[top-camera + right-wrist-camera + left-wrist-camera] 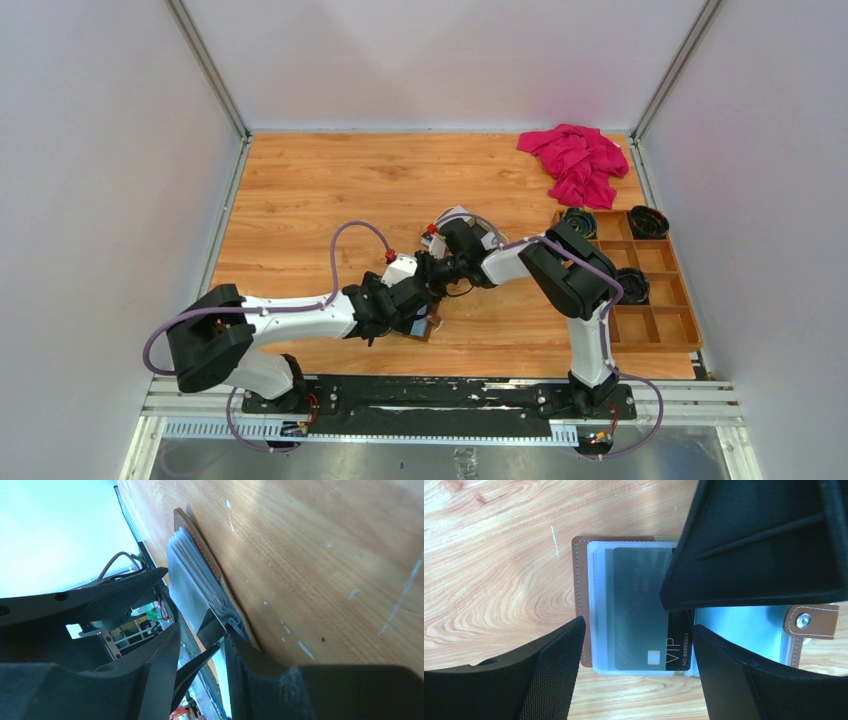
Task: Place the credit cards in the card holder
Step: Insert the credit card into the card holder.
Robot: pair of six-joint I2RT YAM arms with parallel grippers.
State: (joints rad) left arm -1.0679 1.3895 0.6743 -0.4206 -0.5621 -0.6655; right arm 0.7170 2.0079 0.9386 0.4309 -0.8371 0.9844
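The brown card holder [580,580] lies open on the wooden table, its clear sleeves facing up and its snap tab [811,621] at the right. A dark credit card [634,595] marked VIP sits partly inside one sleeve, its right end sticking out. My left gripper [639,626] is open, with a finger on each side of the holder's near edge. My right gripper [202,632] is open and low over the holder's right half, one finger against the card's end [210,625]. In the top view both grippers meet over the holder [425,327]. No other cards show.
A wooden compartment box [655,325] with black round parts stands at the right edge. A pink cloth [575,160] lies at the back right. Metal frame posts and white walls close in the table on three sides.
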